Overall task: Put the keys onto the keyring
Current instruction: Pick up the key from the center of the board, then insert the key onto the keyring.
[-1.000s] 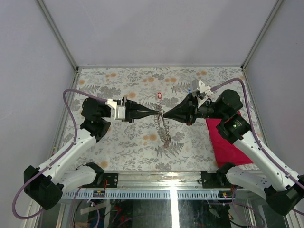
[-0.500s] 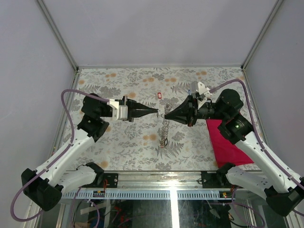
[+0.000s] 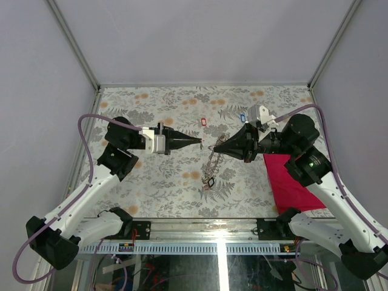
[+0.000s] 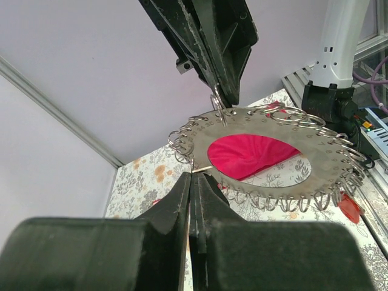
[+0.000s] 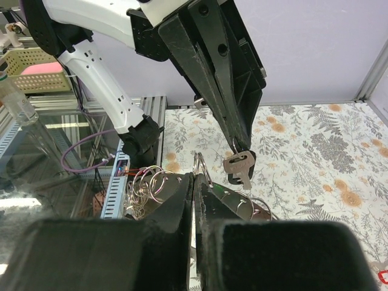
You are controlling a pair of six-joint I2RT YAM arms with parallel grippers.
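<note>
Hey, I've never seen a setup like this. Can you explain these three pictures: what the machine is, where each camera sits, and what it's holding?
These are two robot arms bolted to the near edge of a flower-patterned table. The wide picture looks down from above and behind them. The other two come from a camera on each wrist, so each shows that arm's own tip at the bottom.

The right arm's fingers are shut on the keyring, a metal disc edged with small wire rings, which hangs from them. The left arm's fingers are shut on a small silver key.

On the table lie a red tag, a blue tag and a red cloth.
</note>
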